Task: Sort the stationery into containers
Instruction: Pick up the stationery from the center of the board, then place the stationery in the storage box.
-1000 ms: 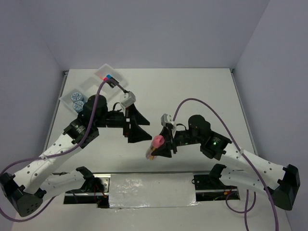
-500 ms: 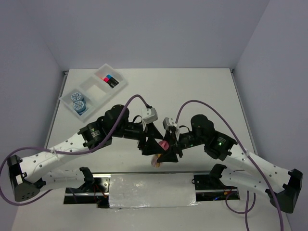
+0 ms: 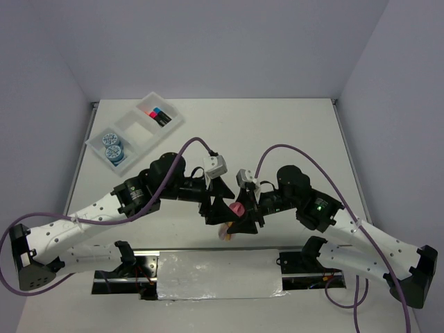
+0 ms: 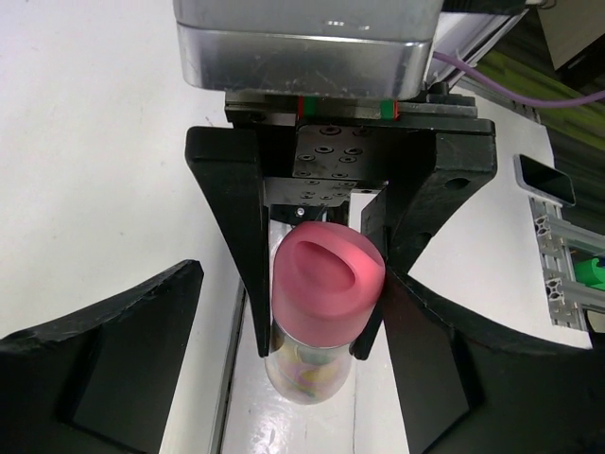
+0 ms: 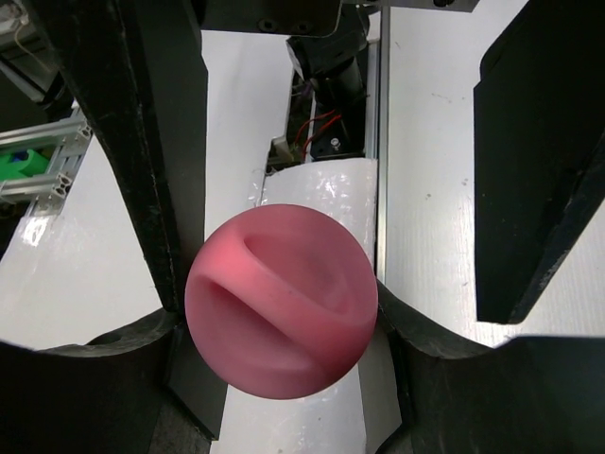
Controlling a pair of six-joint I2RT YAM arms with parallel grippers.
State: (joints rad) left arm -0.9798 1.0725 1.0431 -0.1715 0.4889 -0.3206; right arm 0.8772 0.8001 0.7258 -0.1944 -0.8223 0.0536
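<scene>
Bottle between both grippers

The right gripper (image 5: 281,320) is clamped on the pink-capped bottle (image 4: 326,282). The left gripper (image 4: 301,279) stands wide open, one finger on each side of the bottle and holding nothing.

Both the left arm (image 3: 83,215) & right arm (image 3: 378,243) are showing white shells w/ rows of small holes on the lower links and black joints & motor housings higher up, and a purple cable (image 3: 191,142) is running along each. A grey camera block (image 3: 216,165) is sitting on each wrist and a green light (image 3: 320,205) is glowing on the right arm. The right gripper (image 4: 312,345) is showing wide black fingers (image 4: 236,236), a black plate w/ several screws (image 4: 326,151), and red & green marks (image 4: 302,106) above it.
</scene>
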